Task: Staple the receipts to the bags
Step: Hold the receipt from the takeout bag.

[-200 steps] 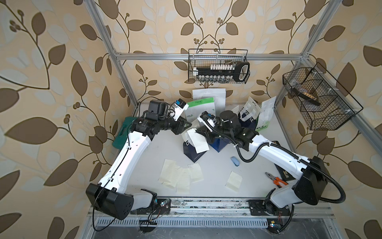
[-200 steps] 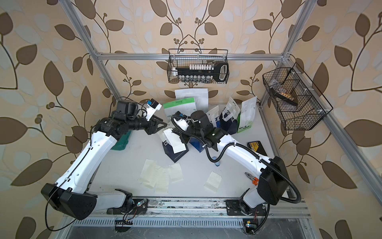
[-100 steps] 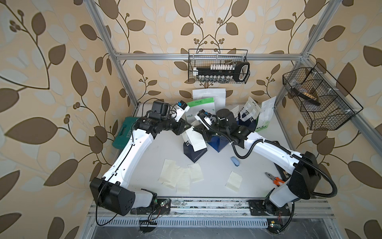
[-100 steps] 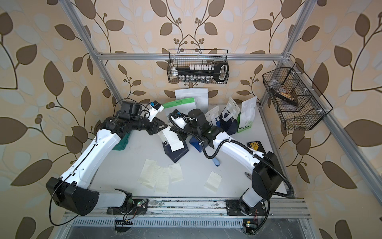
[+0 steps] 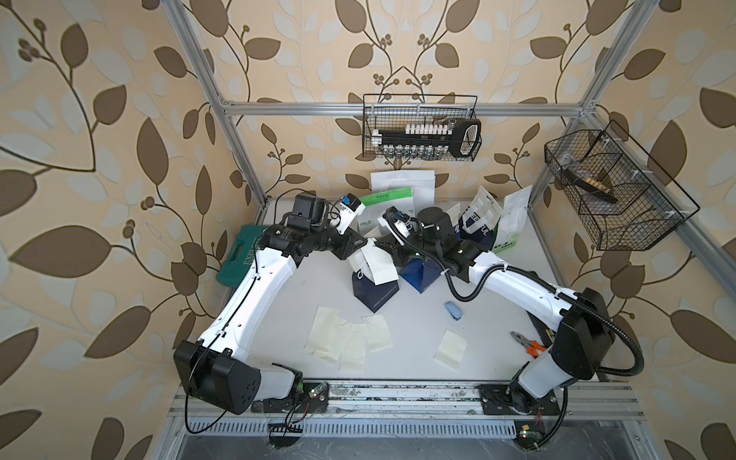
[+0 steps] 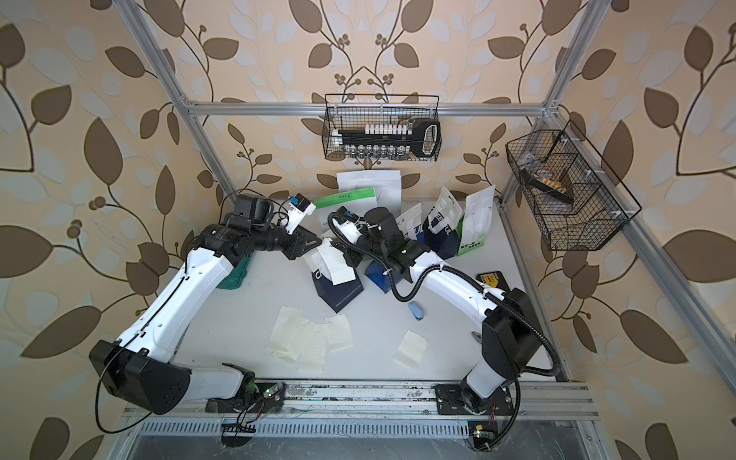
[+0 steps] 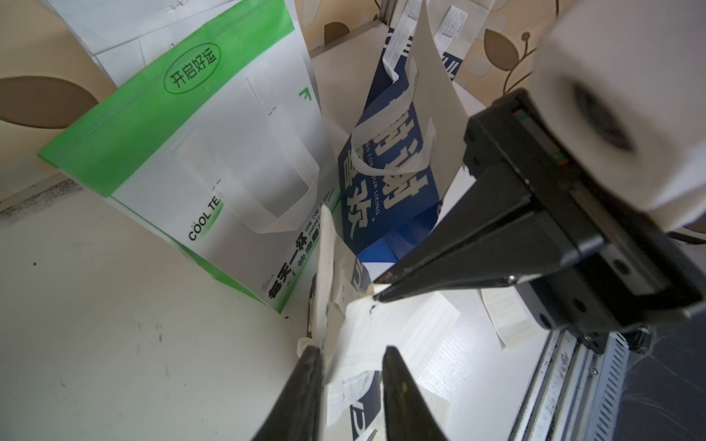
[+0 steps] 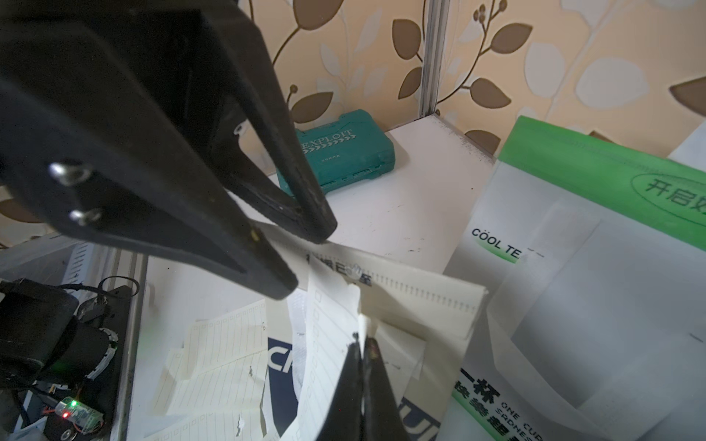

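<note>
R gripper (image 7: 378,292) clamped tight on receipt (image 7: 405,328) corner; L gripper (image 7: 351,353) part open.
L jaws straddle navy bag (image 5: 376,296) rim just beside R gripper, gap visible, no clear grip. Receipt hangs from R gripper over bag front. Loose receipts (image 5: 346,338) lie flat, mostly clustered, toward arm bases.

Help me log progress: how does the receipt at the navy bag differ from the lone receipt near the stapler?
The bag receipt is raised against the navy bag; the lone receipt lies flat on the table. The right gripper is shut on the bag receipt's corner; nothing touches the lone receipt. Both are cream lined slips.
</note>
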